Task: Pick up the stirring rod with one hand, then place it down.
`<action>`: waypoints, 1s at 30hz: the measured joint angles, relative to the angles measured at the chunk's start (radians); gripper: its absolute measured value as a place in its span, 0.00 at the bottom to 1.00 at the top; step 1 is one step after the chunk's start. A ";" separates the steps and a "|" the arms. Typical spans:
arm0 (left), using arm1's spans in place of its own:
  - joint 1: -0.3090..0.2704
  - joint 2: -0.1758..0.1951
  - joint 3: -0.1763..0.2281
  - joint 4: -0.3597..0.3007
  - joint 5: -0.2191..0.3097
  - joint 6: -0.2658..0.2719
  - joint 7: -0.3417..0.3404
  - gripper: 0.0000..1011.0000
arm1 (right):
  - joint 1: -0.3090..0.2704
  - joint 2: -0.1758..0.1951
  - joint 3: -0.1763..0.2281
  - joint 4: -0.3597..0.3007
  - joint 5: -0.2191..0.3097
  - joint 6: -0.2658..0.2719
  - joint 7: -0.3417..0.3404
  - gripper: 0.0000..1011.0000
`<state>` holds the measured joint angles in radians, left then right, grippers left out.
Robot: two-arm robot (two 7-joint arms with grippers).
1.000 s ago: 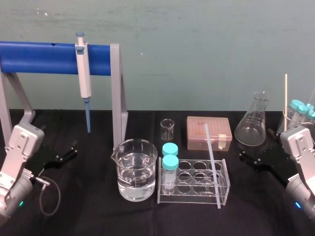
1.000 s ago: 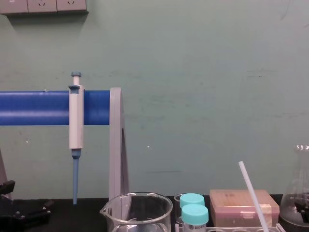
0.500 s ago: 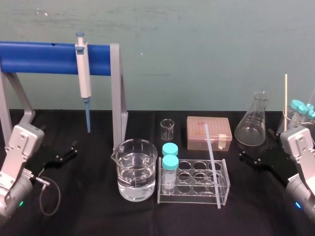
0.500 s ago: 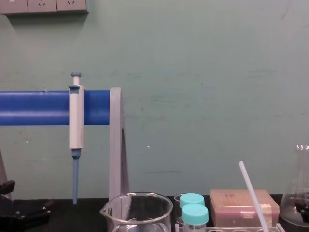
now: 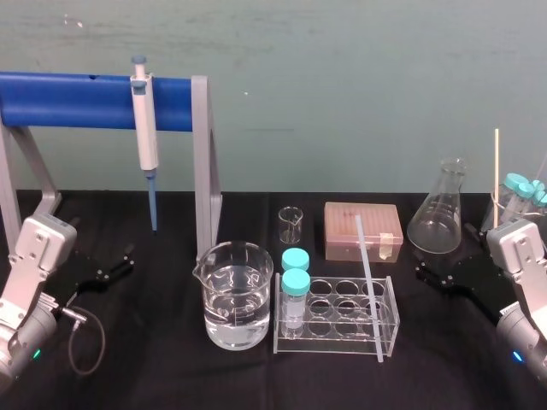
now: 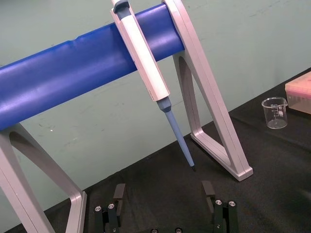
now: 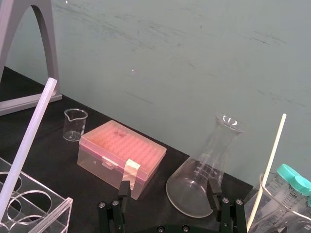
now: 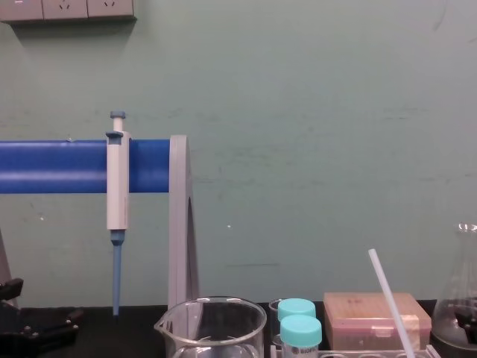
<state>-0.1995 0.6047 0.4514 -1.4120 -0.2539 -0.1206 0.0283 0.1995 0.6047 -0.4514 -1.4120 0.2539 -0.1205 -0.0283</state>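
Stirring rod [image 5: 368, 286] untouched on the black worktop [image 5: 171, 376]: both arms sit low at the sides, left end effector [image 5: 115, 263] and right end effector [image 5: 432, 278] spread open, empty. Large beaker [image 5: 238, 295] holds clear liquid; clear rack [image 5: 333, 343] carries two teal-capped tubes [image 5: 296, 286] and the rod, leaning across its right end, apart from both, nearer the right one

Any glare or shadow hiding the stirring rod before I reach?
Head view: even light, no hard shadows; the stirring rod shows pale and unobscured, soft glints only on the beaker. Right wrist view: rod plain, small glint on the flask rim. Head view: the black left hand and right hand blend into the black table.
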 joint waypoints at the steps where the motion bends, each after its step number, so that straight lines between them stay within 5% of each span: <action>1: 0.000 0.000 0.000 0.000 0.000 0.000 0.000 0.99 | 0.000 0.000 0.000 0.000 0.000 0.000 0.000 0.99; 7: 0.000 0.000 0.000 0.000 0.000 0.000 0.000 0.99 | -0.007 0.003 0.023 -0.009 0.021 0.008 0.029 0.99; 10: 0.000 0.000 0.000 0.000 0.000 0.000 0.000 0.99 | -0.024 0.016 0.053 -0.043 0.073 0.027 0.074 0.99; 13: 0.000 0.000 0.000 0.000 0.000 0.000 0.000 0.99 | -0.061 0.041 0.109 -0.121 0.202 0.086 0.165 0.99; 15: 0.000 0.000 0.000 0.000 0.000 0.000 0.000 0.99 | -0.069 0.046 0.122 -0.139 0.232 0.103 0.188 0.99; 18: 0.000 0.000 0.000 0.000 0.000 0.000 0.000 0.99 | -0.099 0.065 0.173 -0.205 0.362 0.184 0.282 0.99; 22: 0.000 0.000 0.000 0.000 0.000 0.000 0.000 0.99 | -0.109 0.075 0.205 -0.248 0.460 0.272 0.353 0.99; 30: 0.000 0.000 0.000 0.000 0.000 0.000 0.000 0.99 | -0.068 0.093 0.187 -0.263 0.557 0.394 0.439 0.99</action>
<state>-0.1995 0.6047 0.4514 -1.4120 -0.2539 -0.1206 0.0283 0.1319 0.6975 -0.2649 -1.6751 0.8108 0.2735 0.4108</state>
